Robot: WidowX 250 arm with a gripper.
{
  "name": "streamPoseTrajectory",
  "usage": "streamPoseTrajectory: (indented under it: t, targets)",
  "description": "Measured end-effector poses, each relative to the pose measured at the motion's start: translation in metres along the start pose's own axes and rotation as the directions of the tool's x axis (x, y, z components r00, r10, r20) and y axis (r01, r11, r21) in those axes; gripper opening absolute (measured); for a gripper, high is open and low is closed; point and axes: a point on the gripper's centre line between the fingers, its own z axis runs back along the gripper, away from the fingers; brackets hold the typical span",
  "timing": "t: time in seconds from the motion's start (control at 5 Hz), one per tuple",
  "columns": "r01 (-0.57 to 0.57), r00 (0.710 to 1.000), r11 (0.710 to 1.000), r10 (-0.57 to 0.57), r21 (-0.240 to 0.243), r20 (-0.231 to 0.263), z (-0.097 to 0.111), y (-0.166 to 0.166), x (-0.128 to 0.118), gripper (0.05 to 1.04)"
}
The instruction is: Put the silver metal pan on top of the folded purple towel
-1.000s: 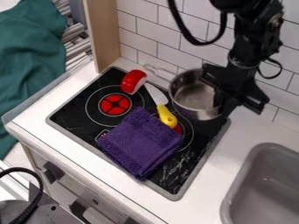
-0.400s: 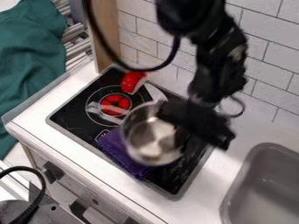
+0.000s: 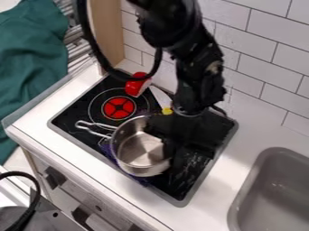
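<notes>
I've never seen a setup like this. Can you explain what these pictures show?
The black machine is a robot arm, coming in from the top. A fixed camera looks down at a slant on a toy kitchen. The arm's hand is at the right side of a metal pot and seems to hold it over a purple cloth; I can't tell whether the pot rests on it. Also on the black stovetop are a knife with a yellow handle and a red-and-white object. A gray sink is at right, green fabric at left.
</notes>
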Motion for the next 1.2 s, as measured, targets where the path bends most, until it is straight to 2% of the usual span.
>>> streamPoseTrajectory:
  t: [0.2, 0.4, 0.6, 0.8, 1.0, 1.2]
  targets:
    - [-0.012, 1.000, 1.000, 0.012, -0.005, 0.009, -0.006, 0.006, 0.011, 0.058]
    - [0.005, 1.000, 1.000, -0.005, -0.002, -0.005, -0.010, 0.005, 0.017, 0.058]
    - [0.009, 1.000, 1.000, -0.009, -0.018, 0.005, -0.013, 0.002, 0.020, 0.081]
    - [0.013, 1.000, 1.000, -0.013, -0.009, -0.001, -0.012, 0.003, 0.019, 0.231]
    - [0.027, 0.999, 1.000, -0.027, -0.004, 0.047, 0.007, 0.003, 0.028, 0.494]
    - [0.059, 0.997, 0.998, -0.060, 0.017, 0.052, 0.017, -0.001, 0.035, 0.811]
